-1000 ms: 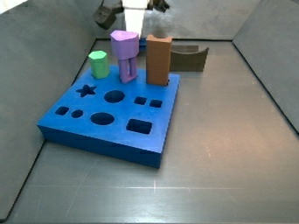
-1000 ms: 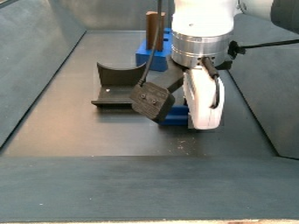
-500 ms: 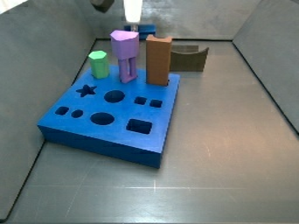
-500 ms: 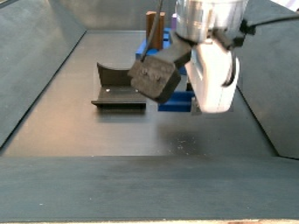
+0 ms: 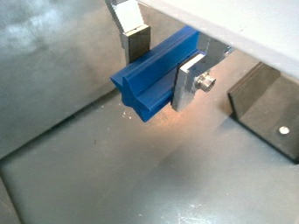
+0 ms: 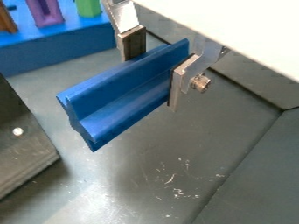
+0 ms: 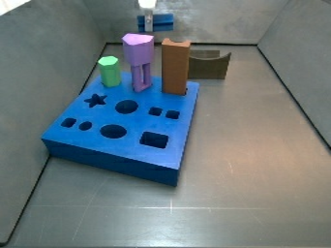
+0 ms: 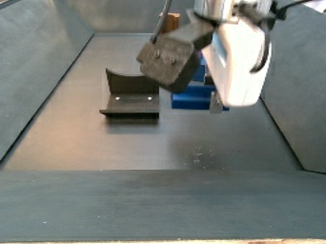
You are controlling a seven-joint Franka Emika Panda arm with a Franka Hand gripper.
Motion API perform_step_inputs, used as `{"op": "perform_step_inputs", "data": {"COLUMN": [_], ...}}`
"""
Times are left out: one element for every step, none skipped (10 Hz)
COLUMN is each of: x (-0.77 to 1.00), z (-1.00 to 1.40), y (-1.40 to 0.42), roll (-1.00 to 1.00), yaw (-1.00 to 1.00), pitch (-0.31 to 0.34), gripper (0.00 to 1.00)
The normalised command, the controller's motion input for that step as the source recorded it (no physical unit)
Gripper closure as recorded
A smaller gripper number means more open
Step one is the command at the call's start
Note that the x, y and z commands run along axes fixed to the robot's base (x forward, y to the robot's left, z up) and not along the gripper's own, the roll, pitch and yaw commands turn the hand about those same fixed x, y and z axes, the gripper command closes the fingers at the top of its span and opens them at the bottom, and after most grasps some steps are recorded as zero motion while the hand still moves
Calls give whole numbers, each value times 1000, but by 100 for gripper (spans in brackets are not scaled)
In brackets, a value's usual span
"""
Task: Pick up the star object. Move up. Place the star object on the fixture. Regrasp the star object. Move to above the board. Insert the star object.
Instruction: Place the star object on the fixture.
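Observation:
My gripper (image 5: 158, 61) is shut on the star object (image 5: 152, 80), a dark-blue star-section peg lying crosswise between the silver fingers (image 5: 191, 80). Both wrist views show the peg (image 6: 117, 103) held clear above the grey floor. The fixture (image 7: 212, 66), a dark notched block, stands behind the board's far right corner, and also shows in a side view (image 8: 128, 95). The blue board (image 7: 123, 124) has its star hole (image 7: 96, 99) open at the left. In a side view the gripper (image 7: 153, 17) is high at the back, mostly out of frame.
A purple peg (image 7: 137, 60), a green peg (image 7: 110, 71) and a tall orange-brown peg (image 7: 176, 66) stand in the board's far row. Grey walls close in the floor on the left, right and back. The wrist housing (image 8: 235, 57) blocks much of a side view.
The gripper has risen with the star object, leaving the top of one side view. In the other, the hand sits higher and looms larger.

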Motion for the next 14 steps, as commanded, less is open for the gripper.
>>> {"op": "perform_step_inputs", "data": {"x": [-29,-32,-37,-36,-31,-24,-18,-10,-5,1000,1000,1000,1000,1000], "z": [1000,1000,1000,976,825,710,584,405,267,-297,-358,-328,-272,-229], "y": [-3,-6,-9,-12,-14,-12,-5,3,7,-982,-959,-883,-795,-654], "roll": [72,83,100,113,120,104,82,63,60,20,21,19,15,11], "yaw": [-3,10,20,26,29,24,17,13,11,1000,1000,1000,1000,1000], "pitch": [73,79,92,98,105,98,94,96,103,-82,-82,-86,-87,-83], "gripper": [100,100,100,100,100,100,100,100,100,100,100,100,100,100]}}
